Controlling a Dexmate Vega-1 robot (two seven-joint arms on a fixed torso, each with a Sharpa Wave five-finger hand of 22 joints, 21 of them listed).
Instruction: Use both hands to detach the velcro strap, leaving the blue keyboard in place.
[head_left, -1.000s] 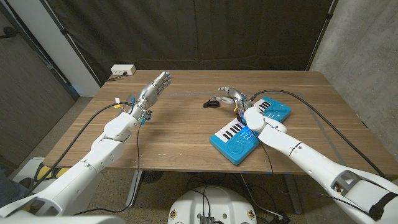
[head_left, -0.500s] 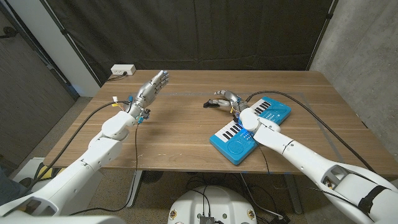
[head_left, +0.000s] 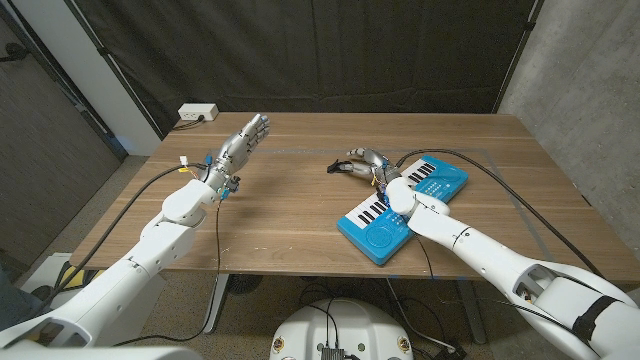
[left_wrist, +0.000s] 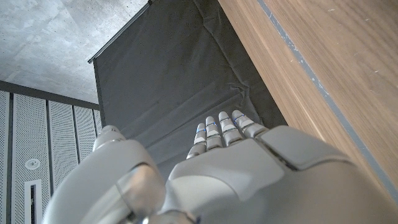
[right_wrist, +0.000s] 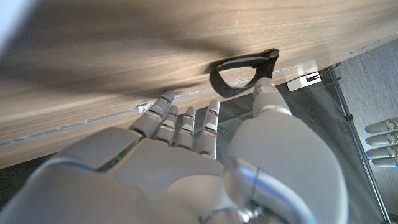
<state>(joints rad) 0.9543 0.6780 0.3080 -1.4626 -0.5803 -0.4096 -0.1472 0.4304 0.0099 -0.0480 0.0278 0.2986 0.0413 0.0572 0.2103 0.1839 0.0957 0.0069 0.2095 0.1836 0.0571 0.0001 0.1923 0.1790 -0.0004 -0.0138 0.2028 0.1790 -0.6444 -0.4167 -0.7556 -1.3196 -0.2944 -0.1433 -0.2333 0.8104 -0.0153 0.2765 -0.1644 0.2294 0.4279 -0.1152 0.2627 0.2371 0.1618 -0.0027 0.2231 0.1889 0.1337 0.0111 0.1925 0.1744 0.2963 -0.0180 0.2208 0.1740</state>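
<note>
Head view shows the blue keyboard (head_left: 402, 207) lying slantwise near the right half of the tabletop, toward its front edge, with the right forearm crossing above it. The velcro strap (head_left: 340, 166), a small black loop, lies on the bare wood just beyond the keyboard's inner end, apart from it as far as I can tell. The right hand (head_left: 368, 161) hovers at the strap with its fingers loosely spread; the right wrist view shows the strap (right_wrist: 241, 72) just past one fingertip, not clearly pinched, so the hand seems to hold nothing. The left hand (head_left: 241, 142) is raised well apart over the left side of the tabletop, fingers straight and together, holding nothing. The main risk is that the right forearm, so close over the keys, drags or nudges the keyboard as the hand closes on the loop. Another is that a one-handed pull merely slides the strap across the wood, since the left hand is too far off to brace it.
</note>
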